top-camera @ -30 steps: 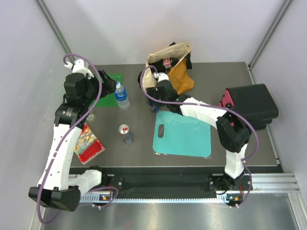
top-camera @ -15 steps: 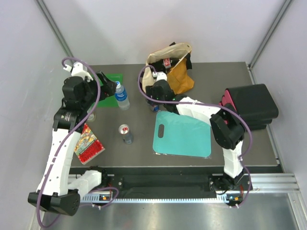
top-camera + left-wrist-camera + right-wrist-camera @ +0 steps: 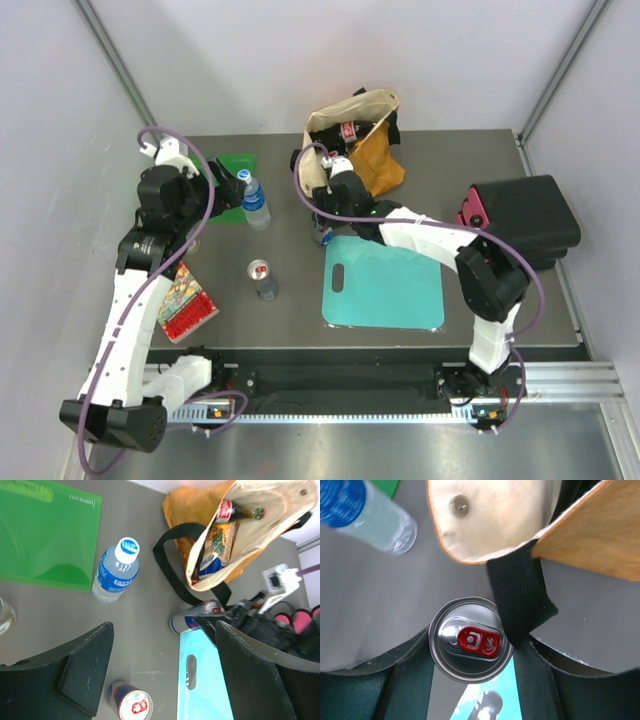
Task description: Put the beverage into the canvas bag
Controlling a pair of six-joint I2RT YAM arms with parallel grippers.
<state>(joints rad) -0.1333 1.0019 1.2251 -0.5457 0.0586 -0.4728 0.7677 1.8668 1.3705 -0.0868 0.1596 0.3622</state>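
The can, silver-topped with a red tab, stands just beside the canvas bag, and the black strap lies across its rim. The right gripper has a finger on either side of the can; I cannot tell whether they press on it. The left gripper is spread wide and empty. The print on the water bottle and its blue label is too small to read.

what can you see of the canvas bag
The canvas bag lies slumped on the table near its far edge, mouth gaping. Mustard-yellow cloth outside, pale cream lining with a metal snap, black strap handles. Inside show a bottle with a red label and a printed packet. One strap hangs down against the rim of an upright can.
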